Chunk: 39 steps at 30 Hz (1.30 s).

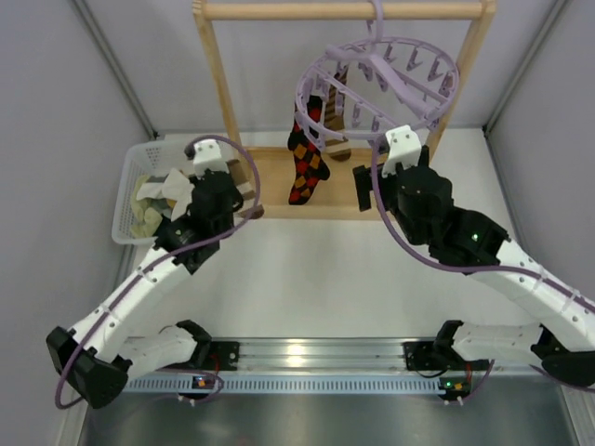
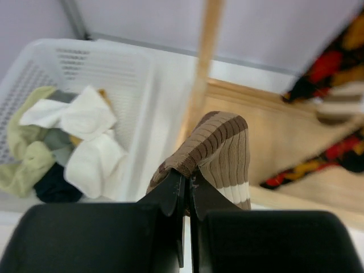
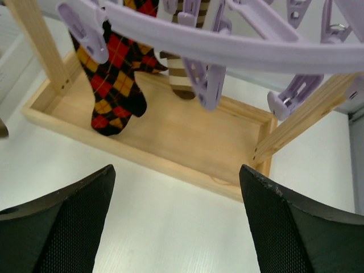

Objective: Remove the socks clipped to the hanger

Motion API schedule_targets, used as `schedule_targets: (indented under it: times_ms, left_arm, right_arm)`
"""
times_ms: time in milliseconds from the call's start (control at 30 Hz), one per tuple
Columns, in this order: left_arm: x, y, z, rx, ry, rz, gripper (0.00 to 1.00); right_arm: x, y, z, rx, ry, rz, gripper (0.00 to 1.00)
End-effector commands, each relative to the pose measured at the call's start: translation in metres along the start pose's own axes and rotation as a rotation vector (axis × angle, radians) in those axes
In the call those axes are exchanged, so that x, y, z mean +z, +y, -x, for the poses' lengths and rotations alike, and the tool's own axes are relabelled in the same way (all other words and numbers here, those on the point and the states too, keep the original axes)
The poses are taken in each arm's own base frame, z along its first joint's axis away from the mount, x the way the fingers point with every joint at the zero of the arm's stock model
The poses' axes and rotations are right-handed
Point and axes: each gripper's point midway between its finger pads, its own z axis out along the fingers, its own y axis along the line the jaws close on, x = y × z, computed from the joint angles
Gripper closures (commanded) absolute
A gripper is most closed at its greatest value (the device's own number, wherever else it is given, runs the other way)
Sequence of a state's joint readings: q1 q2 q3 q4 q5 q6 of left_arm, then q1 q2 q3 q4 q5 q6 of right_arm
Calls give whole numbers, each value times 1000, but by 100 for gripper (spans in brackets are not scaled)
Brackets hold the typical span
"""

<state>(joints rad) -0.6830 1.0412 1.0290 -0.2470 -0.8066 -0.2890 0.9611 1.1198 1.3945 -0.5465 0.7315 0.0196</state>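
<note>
The lavender hanger [image 1: 376, 79] hangs by its hook from the wooden rack's top bar. A black argyle sock [image 1: 307, 158] and a brown striped sock [image 3: 182, 74] are still clipped to it. My left gripper [image 2: 187, 177] is shut on another brown sock with tan stripes [image 2: 219, 151] and holds it beside the white basket [image 2: 142, 85], above the rack's left base corner. In the top view this gripper [image 1: 246, 193] sits just right of the basket. My right gripper [image 3: 177, 187] is open and empty, high in front of the rack, under the hanger ring [image 3: 227, 48].
The basket [image 1: 130, 172] holds white socks [image 2: 91, 114] and yellow-green and dark cloth pieces. The wooden rack's tray base [image 3: 187, 136] and uprights [image 1: 216, 74] stand at the back. Grey walls close in on both sides.
</note>
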Motion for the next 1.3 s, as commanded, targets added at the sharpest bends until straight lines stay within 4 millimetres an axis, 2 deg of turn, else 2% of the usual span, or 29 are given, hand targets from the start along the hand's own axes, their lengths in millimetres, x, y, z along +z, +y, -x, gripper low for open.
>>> schedule_targets:
  times_ms: [0, 67, 100, 167, 200, 233, 267, 300, 400, 467, 533, 633, 667, 733, 767, 867, 933, 967, 1033, 1100, 1133, 1167, 1233, 1267]
  left_arm:
    - [26, 44, 31, -87, 23, 82, 100]
    - [41, 64, 43, -128, 23, 128, 100]
    - [52, 85, 48, -161, 33, 151, 100]
    - [78, 101, 47, -203, 70, 177, 100]
    - [90, 127, 46, -230, 80, 219, 100]
    - [97, 137, 45, -247, 86, 246, 100]
    - [111, 154, 40, -279, 99, 300, 100]
    - [117, 176, 40, -304, 96, 346, 100]
    - [147, 205, 38, -325, 115, 411, 100]
    - [171, 210, 33, -311, 145, 406, 100]
    - [182, 205, 27, -310, 175, 362, 87]
    - [184, 202, 9, -346, 208, 361, 56]
    - [182, 201, -1, -361, 230, 361, 39]
    - [178, 197, -5, -368, 241, 338, 30]
    - [175, 195, -11, -371, 255, 328, 18]
    - [161, 181, -3, -378, 249, 256, 1]
    - [152, 150, 10, -389, 258, 88, 1]
    - [148, 128, 14, -377, 275, -19, 1]
    - [139, 99, 15, -362, 298, -141, 1]
    - [127, 54, 10, -308, 328, -290, 1]
    - [123, 39, 6, -243, 335, -344, 1]
    - [115, 4, -3, -185, 356, -431, 1]
    - [110, -23, -14, -80, 345, -508, 1]
    - [101, -46, -18, -45, 333, -555, 1]
  right_arm:
    - [-30, 9, 3, 74, -42, 177, 14]
    - [-38, 11, -1, 85, -56, 226, 12]
    - [-49, 6, 4, 117, -85, 245, 11]
    - [-63, -2, 6, 149, -119, 270, 10]
    - [-67, -4, 5, 158, -127, 275, 9]
    - [-71, -7, 7, 166, -139, 277, 9]
    - [-73, -9, 3, 168, -139, 276, 9]
    - [-80, -15, 5, 181, -159, 278, 8]
    - [-89, -23, 5, 201, -188, 281, 7]
    - [-91, -24, 1, 204, -191, 287, 6]
    - [-95, -26, 2, 214, -206, 291, 6]
    - [-92, -26, -3, 209, -211, 281, 5]
    - [-89, -28, -7, 201, -204, 259, 4]
    - [-85, -29, -13, 190, -184, 238, 4]
    - [-84, -30, -15, 184, -177, 229, 4]
    - [-80, -31, -20, 179, -165, 210, 4]
    - [-79, -30, -23, 180, -157, 207, 4]
    - [-79, -30, -23, 189, -161, 208, 3]
    - [-79, -29, -23, 199, -163, 207, 3]
    - [-80, -28, -23, 218, -170, 219, 3]
    - [-80, -25, -26, 218, -166, 230, 3]
    - [-82, -26, -24, 231, -177, 239, 3]
    - [-84, -24, -25, 233, -178, 258, 3]
    - [-87, -24, -24, 238, -184, 265, 3]
